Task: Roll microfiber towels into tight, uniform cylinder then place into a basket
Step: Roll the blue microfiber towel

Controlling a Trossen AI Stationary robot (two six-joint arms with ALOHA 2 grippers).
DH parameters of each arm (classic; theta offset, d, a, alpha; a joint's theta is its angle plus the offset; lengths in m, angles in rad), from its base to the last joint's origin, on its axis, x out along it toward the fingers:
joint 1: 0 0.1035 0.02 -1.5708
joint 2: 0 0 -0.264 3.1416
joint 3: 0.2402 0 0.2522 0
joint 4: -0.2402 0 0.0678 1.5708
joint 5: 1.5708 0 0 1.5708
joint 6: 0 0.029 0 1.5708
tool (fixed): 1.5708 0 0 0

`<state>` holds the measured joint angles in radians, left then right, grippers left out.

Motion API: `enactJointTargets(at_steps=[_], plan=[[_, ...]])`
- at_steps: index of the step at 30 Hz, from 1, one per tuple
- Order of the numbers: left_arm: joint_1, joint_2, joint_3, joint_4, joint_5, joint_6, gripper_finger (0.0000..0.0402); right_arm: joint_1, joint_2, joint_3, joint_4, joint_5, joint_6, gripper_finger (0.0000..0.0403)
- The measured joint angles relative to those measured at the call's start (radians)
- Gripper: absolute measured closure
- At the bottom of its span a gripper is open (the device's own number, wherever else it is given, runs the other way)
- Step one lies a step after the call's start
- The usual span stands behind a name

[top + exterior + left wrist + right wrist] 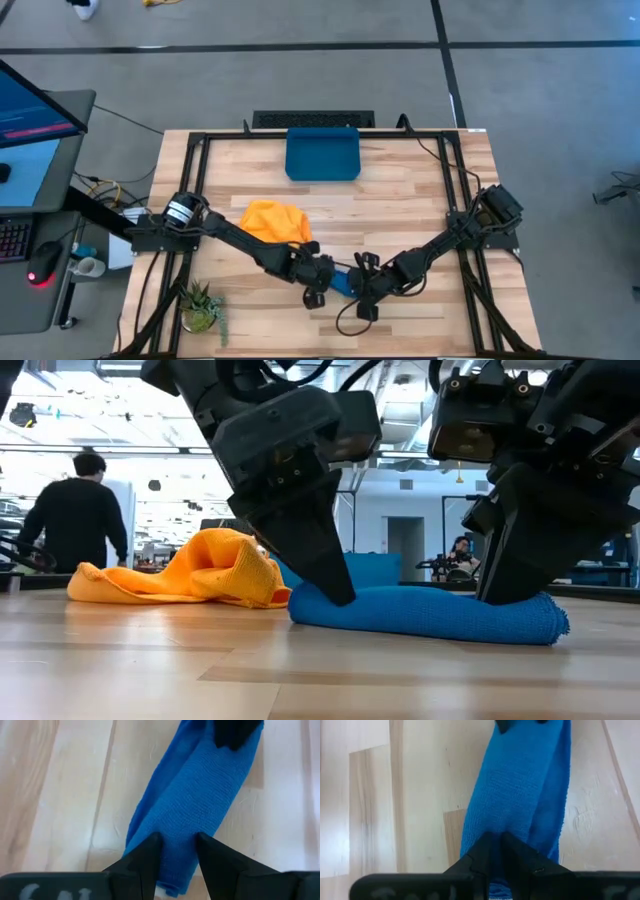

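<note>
Pinching the rolled blue towel, left claw and right claw hide its ends.

Both claws on blue towel

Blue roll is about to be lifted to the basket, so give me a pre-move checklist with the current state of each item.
1. Blue towel rolled into a cylinder: ok, lying on the table.
2. Left gripper on one end of the roll: ok, fingers pinch the cloth.
3. Right gripper on the other end: ok, fingers nearly closed on the cloth.
4. Roll tight and even: cannot tell; one edge looks loose in the left wrist view.
5. Basket free to receive: ok, nothing in it.
6. Yellow-orange towel clear of the path: ok, crumpled to the left of the path from the roll to the basket.
</note>
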<state>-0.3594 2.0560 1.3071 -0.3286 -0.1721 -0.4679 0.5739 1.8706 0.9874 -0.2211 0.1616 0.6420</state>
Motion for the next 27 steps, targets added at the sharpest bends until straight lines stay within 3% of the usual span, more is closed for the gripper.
enactJointTargets(at_steps=[13, 22, 27], plan=[[0.000, 0.003, -0.002, -0.007, 0.134, -0.173, 0.0276, -0.013, -0.027, -0.001, -0.005, -0.018, 0.011, 0.0289], [0.004, 0.004, -0.003, -0.001, 0.117, -0.267, 0.0276, -0.018, -0.157, -0.006, -0.156, -0.024, -0.041, 0.0279], [0.009, 0.004, -0.006, 0.020, 0.096, -0.298, 0.0276, 0.009, -0.245, -0.005, -0.224, 0.027, -0.089, 0.0281]])
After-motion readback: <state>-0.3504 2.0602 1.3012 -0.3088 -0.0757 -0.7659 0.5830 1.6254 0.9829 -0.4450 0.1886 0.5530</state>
